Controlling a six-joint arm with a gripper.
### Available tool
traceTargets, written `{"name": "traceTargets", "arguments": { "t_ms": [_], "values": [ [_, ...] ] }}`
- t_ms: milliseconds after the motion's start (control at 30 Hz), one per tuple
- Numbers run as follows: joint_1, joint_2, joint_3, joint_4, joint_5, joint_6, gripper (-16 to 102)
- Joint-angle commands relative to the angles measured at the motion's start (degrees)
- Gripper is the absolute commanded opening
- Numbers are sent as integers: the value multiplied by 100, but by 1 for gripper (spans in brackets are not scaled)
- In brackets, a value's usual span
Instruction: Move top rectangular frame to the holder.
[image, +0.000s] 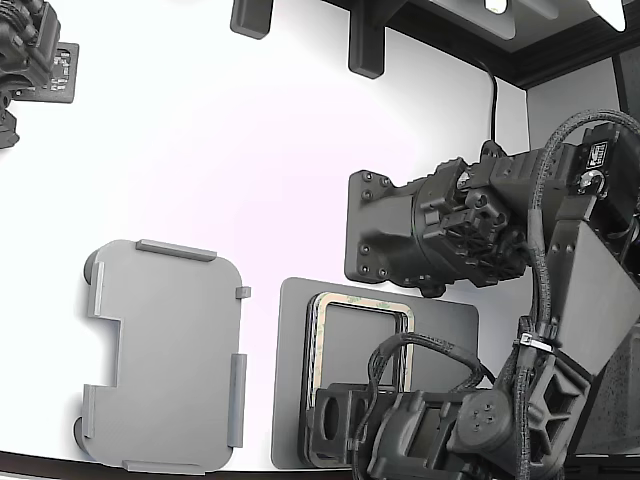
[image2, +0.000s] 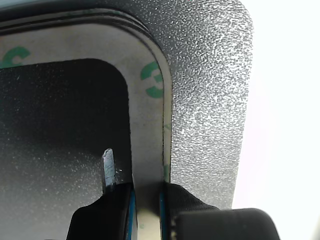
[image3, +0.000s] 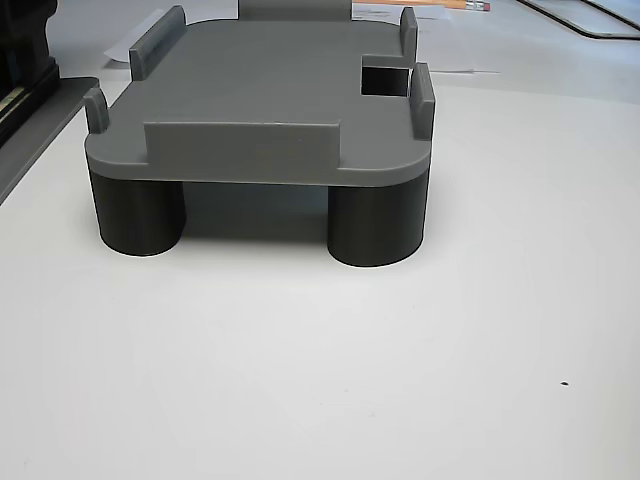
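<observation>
The top rectangular frame (image: 362, 300) is a thin tan ring with green patches. It lies on a black-rimmed twin on a dark grey mat (image: 450, 330), right of centre in the exterior view. My gripper (image: 335, 425) is low over the frame's near end. In the wrist view the gripper (image2: 146, 200) has one side strip of the frame (image2: 147, 140) between its blue-lined pads, which press both edges. A thin pale blade (image2: 108, 167) sticks up from the inner finger. The holder (image: 170, 340), a light grey tray with edge tabs, stands empty at the exterior view's left. The other view shows the holder (image3: 260, 100) on dark round feet.
A black part of my own arm (image: 440, 230) hangs over the table just beyond the mat. Dark equipment (image: 30, 60) sits at the exterior view's far left corner. Two black brackets (image: 365, 45) hang at the back. The table's front edge runs close below the holder and mat.
</observation>
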Motion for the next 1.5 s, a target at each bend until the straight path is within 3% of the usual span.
{"name": "traceTargets", "arguments": {
  "t_ms": [0,67,200,433,600,1033,1467],
  "values": [
    [-44,105,-88,-53,97,70,-3],
    [-44,97,-132,-35,176,176,-11],
    [-44,0,-483,237,246,404,-11],
    [-44,-316,-2382,1652,255,1679,-11],
    [-79,378,-2663,1652,149,4069,-11],
    [-1081,1195,-2417,1591,1327,9360,-11],
    [-3120,369,-2540,1521,870,12964,-11]
  ]
}}
